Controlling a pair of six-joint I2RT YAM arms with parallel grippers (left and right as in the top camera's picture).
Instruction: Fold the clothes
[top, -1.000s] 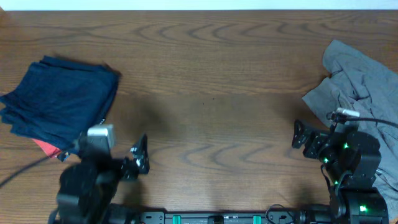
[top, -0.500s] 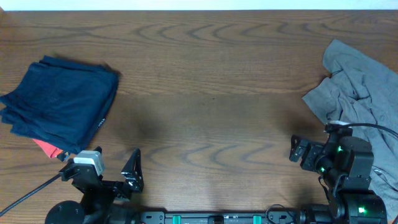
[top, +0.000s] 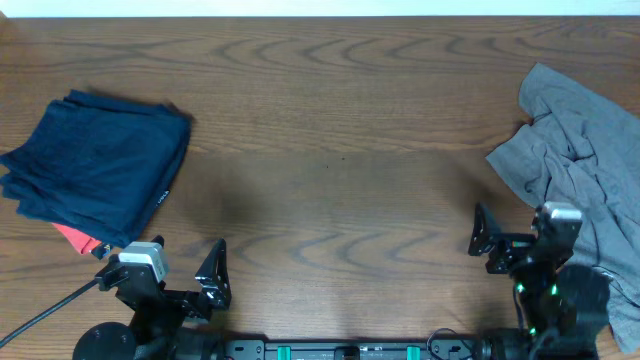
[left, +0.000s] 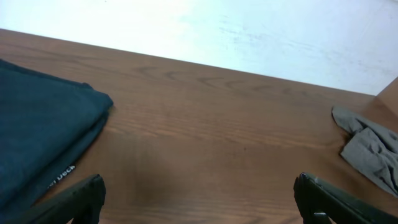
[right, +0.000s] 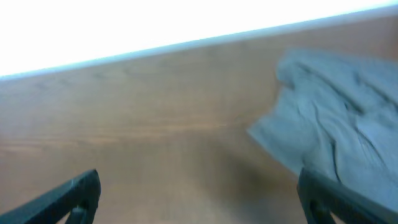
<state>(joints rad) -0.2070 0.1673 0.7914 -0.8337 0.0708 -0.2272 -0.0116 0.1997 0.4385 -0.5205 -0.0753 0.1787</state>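
A folded dark navy garment (top: 95, 165) lies at the left of the table, with a small white-lettered label on its edge; it also shows in the left wrist view (left: 37, 134). A crumpled light grey garment (top: 580, 170) lies at the right edge and shows in the right wrist view (right: 336, 130) and far right in the left wrist view (left: 370, 149). My left gripper (top: 213, 275) is open and empty near the front edge, right of the navy garment; its fingers show in the left wrist view (left: 199, 202). My right gripper (top: 485, 240) is open and empty, just left of the grey garment, and its fingers show in the right wrist view (right: 202, 199).
A red-orange piece of cloth (top: 78, 238) pokes out from under the navy garment's front corner. The wooden table (top: 330, 130) runs between the two garments. A pale wall lies behind the table's far edge.
Both arms have pulled back toward the front edge. The left arm pulled back first, then the right arm retreated. The garments have not moved.
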